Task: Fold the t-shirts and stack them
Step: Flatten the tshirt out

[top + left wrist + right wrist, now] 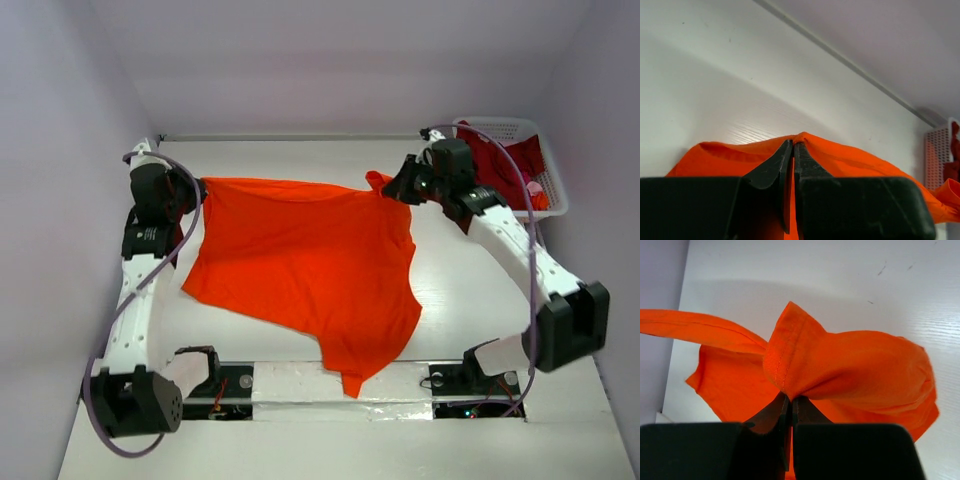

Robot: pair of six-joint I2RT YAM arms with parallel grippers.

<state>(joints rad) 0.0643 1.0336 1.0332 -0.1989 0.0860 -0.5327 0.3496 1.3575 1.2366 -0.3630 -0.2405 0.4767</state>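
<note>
A bright orange t-shirt (305, 265) hangs stretched between my two grippers over the table, its lower end draping to the near edge. My left gripper (196, 190) is shut on the shirt's far left corner; in the left wrist view the cloth (840, 155) is pinched between the closed jaws (793, 143). My right gripper (400, 190) is shut on the far right corner, where a hemmed fold (790, 350) bunches above the closed jaws (790, 397). A dark red t-shirt (505, 160) lies in the basket at the back right.
A white lattice basket (550, 195) stands at the table's back right corner, close behind the right arm. It also shows at the right edge of the left wrist view as the basket (937, 155). Walls close in at the back and on both sides.
</note>
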